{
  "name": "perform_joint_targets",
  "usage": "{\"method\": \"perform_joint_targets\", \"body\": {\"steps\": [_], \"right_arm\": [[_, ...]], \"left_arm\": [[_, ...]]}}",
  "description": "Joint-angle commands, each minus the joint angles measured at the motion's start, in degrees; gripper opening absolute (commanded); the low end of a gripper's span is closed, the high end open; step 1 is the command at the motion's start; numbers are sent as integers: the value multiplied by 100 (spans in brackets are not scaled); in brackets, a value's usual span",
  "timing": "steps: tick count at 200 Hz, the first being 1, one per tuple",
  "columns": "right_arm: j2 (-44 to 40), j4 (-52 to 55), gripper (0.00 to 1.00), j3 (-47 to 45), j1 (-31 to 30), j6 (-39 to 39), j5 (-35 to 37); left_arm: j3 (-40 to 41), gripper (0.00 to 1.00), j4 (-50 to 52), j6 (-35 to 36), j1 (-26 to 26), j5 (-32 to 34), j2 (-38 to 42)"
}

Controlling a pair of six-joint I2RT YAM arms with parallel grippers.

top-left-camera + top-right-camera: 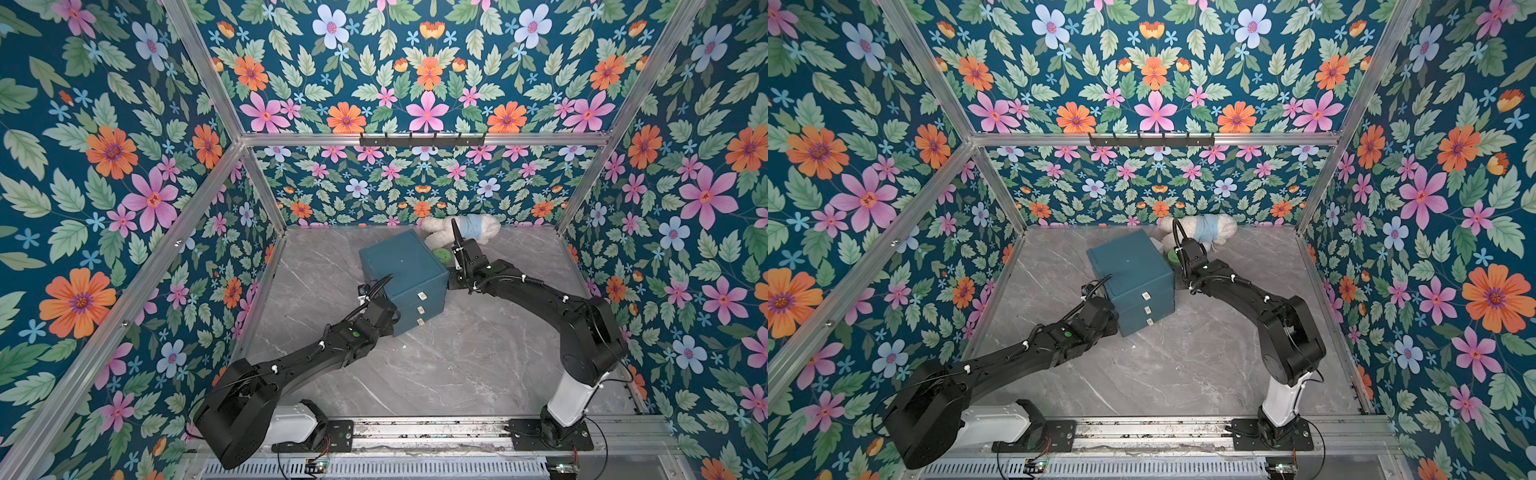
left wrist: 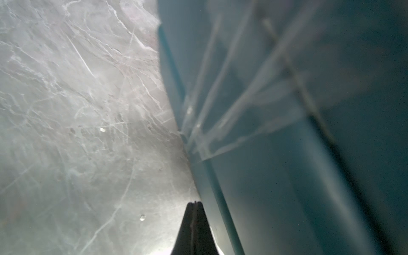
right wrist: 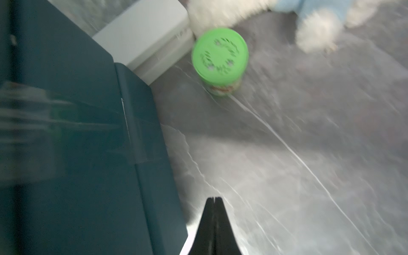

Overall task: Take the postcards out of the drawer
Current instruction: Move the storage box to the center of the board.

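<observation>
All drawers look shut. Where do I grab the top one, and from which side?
Grip the small pale pull tab on the top drawer: the flat front of the teal cabinet shows nothing else there to hold. Come from the front, the face turned toward the arm bases. The left gripper and right gripper are both shut, so open one first.

top views: bright, even light, sharp; walls bow out at the edges
left wrist: hazy, drawer unit [image 2: 287, 176] streaky with reflections
right wrist: motion-blurred, green lid [image 3: 219, 54] soft, glare on tabletop [image 3: 287, 176]
</observation>
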State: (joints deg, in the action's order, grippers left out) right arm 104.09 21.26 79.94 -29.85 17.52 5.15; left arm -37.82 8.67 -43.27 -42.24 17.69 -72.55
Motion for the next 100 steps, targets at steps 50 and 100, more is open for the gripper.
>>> {"method": "perform_joint_targets", "body": {"steps": [50, 100], "right_arm": [[466, 187, 0, 984, 404, -370, -740], [-416, 465, 0, 266, 467, -565, -794]], "left_arm": [[30, 0, -214, 767, 759, -225, 607], [-174, 3, 145, 1300, 1466, -218, 952]]}}
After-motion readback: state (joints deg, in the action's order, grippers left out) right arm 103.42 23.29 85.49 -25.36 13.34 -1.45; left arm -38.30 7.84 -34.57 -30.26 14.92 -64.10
